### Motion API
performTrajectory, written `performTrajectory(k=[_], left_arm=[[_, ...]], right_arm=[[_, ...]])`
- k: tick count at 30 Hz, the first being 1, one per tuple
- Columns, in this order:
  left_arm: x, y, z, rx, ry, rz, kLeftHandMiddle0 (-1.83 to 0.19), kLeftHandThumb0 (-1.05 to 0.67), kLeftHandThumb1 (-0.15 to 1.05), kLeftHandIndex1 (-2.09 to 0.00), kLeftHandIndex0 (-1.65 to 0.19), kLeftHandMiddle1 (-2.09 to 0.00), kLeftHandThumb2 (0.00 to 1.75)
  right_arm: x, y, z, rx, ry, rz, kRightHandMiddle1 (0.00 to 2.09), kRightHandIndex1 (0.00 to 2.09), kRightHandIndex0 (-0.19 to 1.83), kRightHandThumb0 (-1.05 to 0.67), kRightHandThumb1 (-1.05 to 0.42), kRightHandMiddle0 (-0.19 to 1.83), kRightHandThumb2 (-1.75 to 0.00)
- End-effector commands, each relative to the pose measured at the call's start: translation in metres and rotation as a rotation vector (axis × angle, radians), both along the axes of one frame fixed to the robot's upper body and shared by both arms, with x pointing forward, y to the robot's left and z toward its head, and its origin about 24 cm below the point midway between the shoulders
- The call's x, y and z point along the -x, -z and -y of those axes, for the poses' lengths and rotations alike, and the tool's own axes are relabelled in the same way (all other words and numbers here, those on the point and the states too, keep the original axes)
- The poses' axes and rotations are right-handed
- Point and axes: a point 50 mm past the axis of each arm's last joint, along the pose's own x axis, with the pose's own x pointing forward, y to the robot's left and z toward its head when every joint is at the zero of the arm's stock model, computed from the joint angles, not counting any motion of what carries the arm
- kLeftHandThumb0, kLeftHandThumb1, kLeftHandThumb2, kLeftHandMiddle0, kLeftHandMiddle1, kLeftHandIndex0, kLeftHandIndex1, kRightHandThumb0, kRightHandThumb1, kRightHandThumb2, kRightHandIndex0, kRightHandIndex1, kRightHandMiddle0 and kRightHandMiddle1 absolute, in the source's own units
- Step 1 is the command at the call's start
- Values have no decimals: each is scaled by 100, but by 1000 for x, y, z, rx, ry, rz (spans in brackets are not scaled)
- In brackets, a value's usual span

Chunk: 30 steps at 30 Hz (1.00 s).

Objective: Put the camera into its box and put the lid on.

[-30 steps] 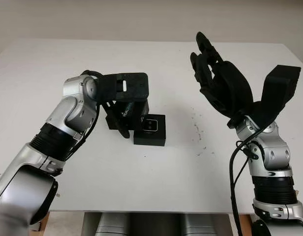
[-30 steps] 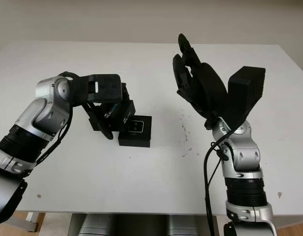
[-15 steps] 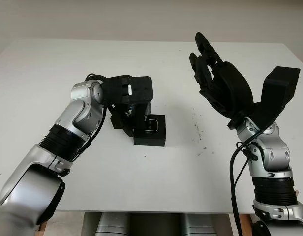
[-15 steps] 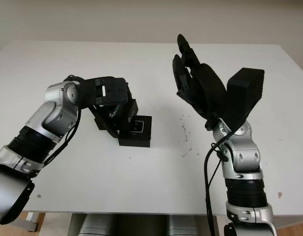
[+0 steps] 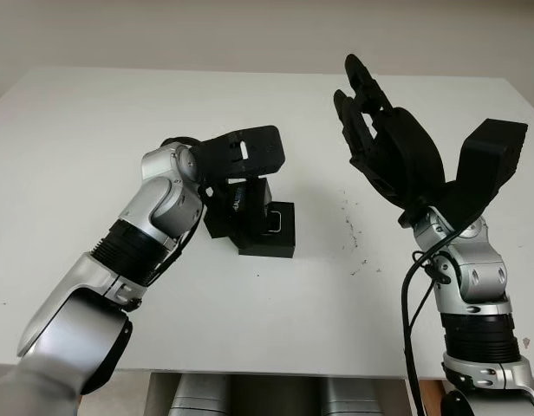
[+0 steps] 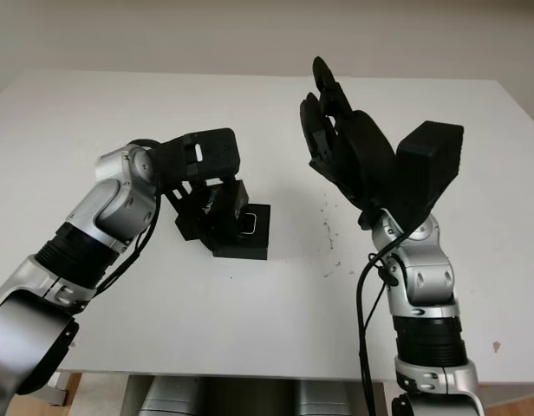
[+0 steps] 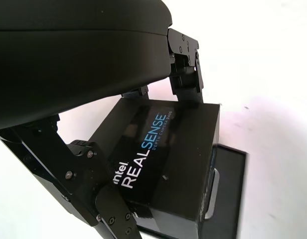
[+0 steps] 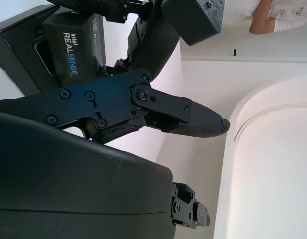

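1. Left robot hand (image 5: 241, 186) pinches the black lid (image 7: 166, 159), held tilted, partly over the box (image 5: 276, 232).
2. Box sits mid-tabletop (image 5: 94, 121), camera (image 5: 274, 223) inside.
3. Right robot hand (image 5: 380, 139) open, raised above the tabletop's right side.

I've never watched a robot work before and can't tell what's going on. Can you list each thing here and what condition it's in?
Lid: gripped by the left hand, tilted, partly over the box, not yet seated.
Box: on the table, not closed.
Camera: lying inside the box, partly covered.
Left hand: closed on the lid.
Right hand: open, raised above the table, holding nothing.
Table: white, a few dark specks.
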Motion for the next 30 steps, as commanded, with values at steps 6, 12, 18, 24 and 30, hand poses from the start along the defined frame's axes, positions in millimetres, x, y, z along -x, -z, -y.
performTrajectory(k=[6, 12, 18, 24, 30], left_arm=[[3, -14, 11, -15, -6, 8, -31, -16, 93, -15, 13, -168, 5], [4, -17, 15, -19, 14, 13, -37, -16, 93, -110, -7, -162, 5], [2, -16, 18, -85, 80, 31, -29, -18, 93, -70, -7, -159, 5], [0, -10, 21, -145, 113, 24, -31, -19, 92, -136, -5, -175, 5], [3, -8, 25, -156, 119, 22, -42, -22, 91, -157, -28, -166, 5]], right_arm=[[-1, -3, -4, -20, 7, 15, 6, 6, -15, -68, -105, -15, -60], [-1, -2, -5, -46, 17, 10, 7, 6, -13, -67, -105, -13, -56], [-1, -3, -5, -40, 21, 14, 6, 6, -14, -65, -105, -13, -56], [0, -2, -4, -45, 19, 17, 7, 6, -14, -67, -105, -13, -55], [0, -1, -4, -59, 26, 14, 7, 6, -13, -66, -105, -13, -55]])
